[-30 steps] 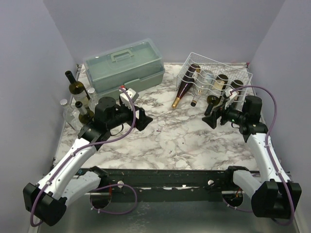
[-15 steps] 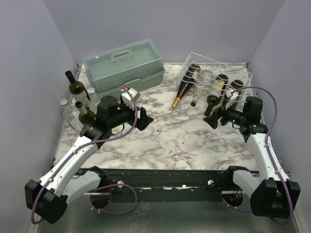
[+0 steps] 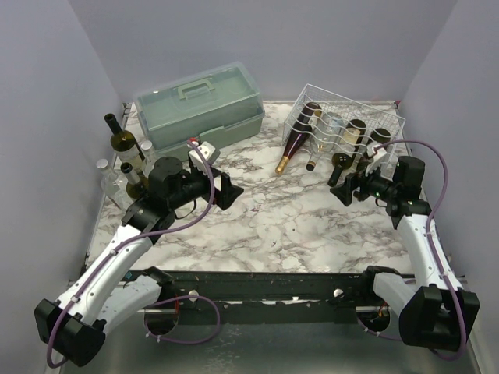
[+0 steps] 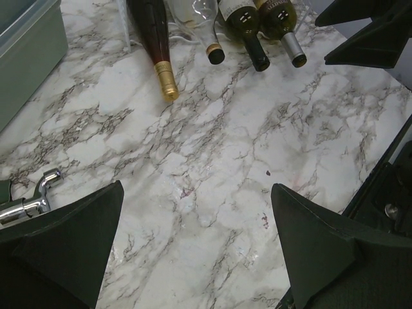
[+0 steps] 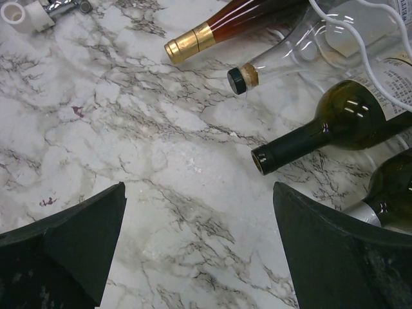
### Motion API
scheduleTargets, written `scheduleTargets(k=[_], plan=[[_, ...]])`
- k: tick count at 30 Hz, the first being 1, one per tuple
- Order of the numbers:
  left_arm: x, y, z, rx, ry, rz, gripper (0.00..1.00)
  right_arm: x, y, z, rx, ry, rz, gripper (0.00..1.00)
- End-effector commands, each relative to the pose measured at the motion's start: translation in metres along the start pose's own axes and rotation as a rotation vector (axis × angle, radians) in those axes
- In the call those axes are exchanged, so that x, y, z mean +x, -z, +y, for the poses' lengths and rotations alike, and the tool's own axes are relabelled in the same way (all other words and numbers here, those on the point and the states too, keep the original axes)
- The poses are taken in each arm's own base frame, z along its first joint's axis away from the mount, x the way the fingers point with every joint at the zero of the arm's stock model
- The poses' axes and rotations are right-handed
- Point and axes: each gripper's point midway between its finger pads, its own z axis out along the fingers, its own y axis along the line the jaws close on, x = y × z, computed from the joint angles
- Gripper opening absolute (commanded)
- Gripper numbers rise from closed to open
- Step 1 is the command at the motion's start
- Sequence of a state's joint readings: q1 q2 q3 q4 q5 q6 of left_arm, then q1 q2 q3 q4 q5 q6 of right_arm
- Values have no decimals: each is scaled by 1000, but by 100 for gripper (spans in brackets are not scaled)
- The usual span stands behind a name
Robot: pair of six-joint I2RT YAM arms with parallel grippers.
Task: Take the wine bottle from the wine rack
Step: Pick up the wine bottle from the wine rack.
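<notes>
The wine rack (image 3: 348, 114), a white wire basket at the table's (image 3: 273, 226) far right, holds four bottles lying abreast with their necks poking out. They are a gold-foiled bottle (image 3: 294, 145), a clear corked bottle (image 5: 283, 61) and two green bottles (image 5: 335, 129). The right gripper (image 3: 340, 185) hovers near the necks, spread wide and empty. The left gripper (image 3: 226, 187) is likewise spread, over bare marble. A grey-green toolbox (image 3: 199, 105) sits far left, with upright bottles (image 3: 125, 152) beside it.

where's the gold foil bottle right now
In the top view the gold foil bottle lies leftmost in the wine rack at the back right, neck poking onto the marble beside the clear bottle.
</notes>
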State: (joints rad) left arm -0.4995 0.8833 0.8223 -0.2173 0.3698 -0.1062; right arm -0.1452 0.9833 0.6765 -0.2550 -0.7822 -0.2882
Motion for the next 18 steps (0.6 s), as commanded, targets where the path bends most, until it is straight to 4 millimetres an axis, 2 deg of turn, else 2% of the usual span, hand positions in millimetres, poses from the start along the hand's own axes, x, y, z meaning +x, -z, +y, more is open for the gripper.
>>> scheduleTargets(k=[1, 7, 9, 11, 18], plan=[[-8, 5, 1, -18, -30, -38, 99, 1, 1, -10, 48, -24, 5, 100], [-7, 3, -1, -10, -12, -33, 99, 9, 0, -22, 126, -158, 63, 100], [-6, 2, -1, -6, -4, -26, 99, 17, 0, -34, 193, -231, 108, 99], [-4, 0, -2, 1, 3, -19, 99, 23, 1, -47, 274, -286, 144, 94], [-2, -3, -2, 6, 10, -8, 99, 22, 14, -81, 526, -398, 76, 88]])
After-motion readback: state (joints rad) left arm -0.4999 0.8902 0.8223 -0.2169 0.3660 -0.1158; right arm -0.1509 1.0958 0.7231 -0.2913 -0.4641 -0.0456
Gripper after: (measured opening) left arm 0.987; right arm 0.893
